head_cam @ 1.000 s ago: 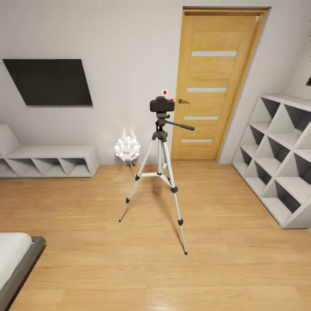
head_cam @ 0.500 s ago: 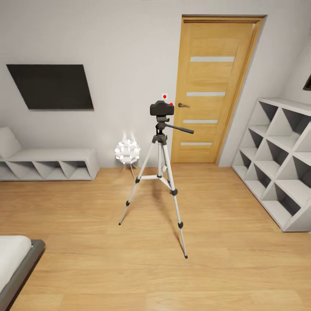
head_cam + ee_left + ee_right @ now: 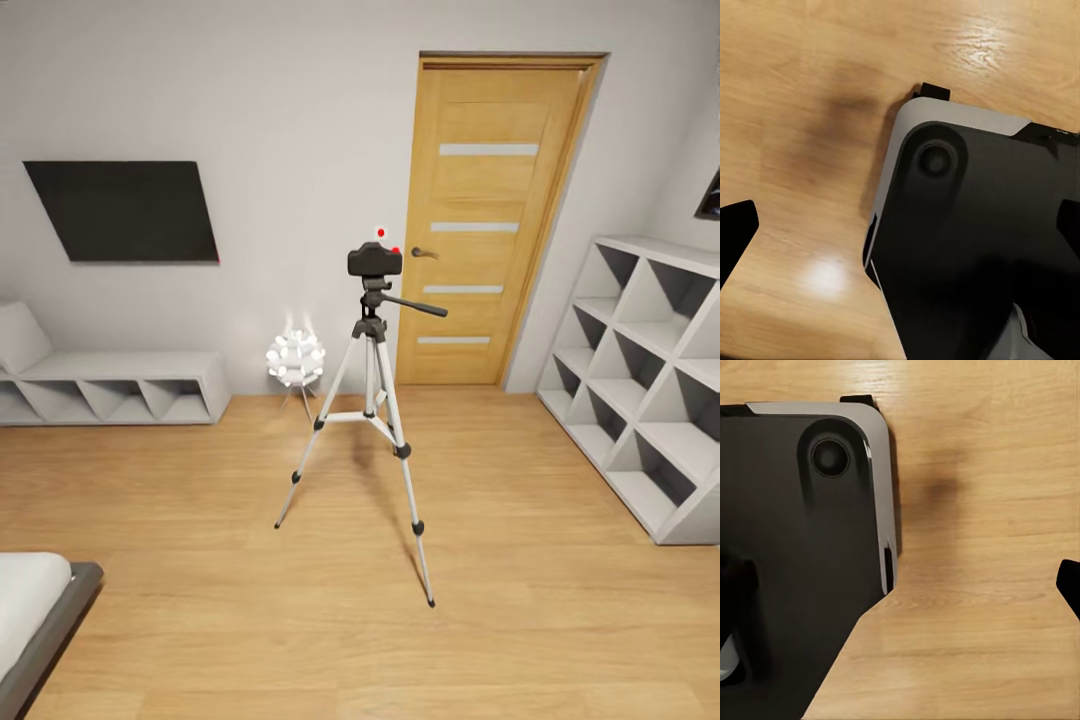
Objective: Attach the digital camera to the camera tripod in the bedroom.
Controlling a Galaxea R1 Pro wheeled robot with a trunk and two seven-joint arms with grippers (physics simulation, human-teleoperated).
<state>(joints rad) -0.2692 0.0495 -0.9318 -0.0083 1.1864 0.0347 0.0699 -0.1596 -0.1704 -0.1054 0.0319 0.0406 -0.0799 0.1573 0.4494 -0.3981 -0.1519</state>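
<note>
Looking ahead from the head view, I see the camera tripod [image 3: 368, 420] standing upright on the light wood floor [image 3: 400, 640] in the middle of the bedroom, straight in front of me and well apart from my base. The digital camera [image 3: 375, 260] already sits on top of the tripod's head, level, its long axis running side to side across my view and its red button at the upper right corner. I judge its broad face points toward me or away; I cannot tell which. The tripod's long axis is vertical, and its black handle [image 3: 415, 304] sticks out toward my right, in the direction of the wooden door [image 3: 495, 220].

A white ball lamp [image 3: 295, 358] glows just behind the tripod, to its left. White cube shelves [image 3: 640, 380] line the right wall.

Both wrist views look down past my dark base onto the floor. The left claw [image 3: 900, 232] and right claw [image 3: 900, 585] each show black fingertips spread wide at opposite edges, holding nothing. The tripod stands roughly centred, so neither arm looks nearer to it.
</note>
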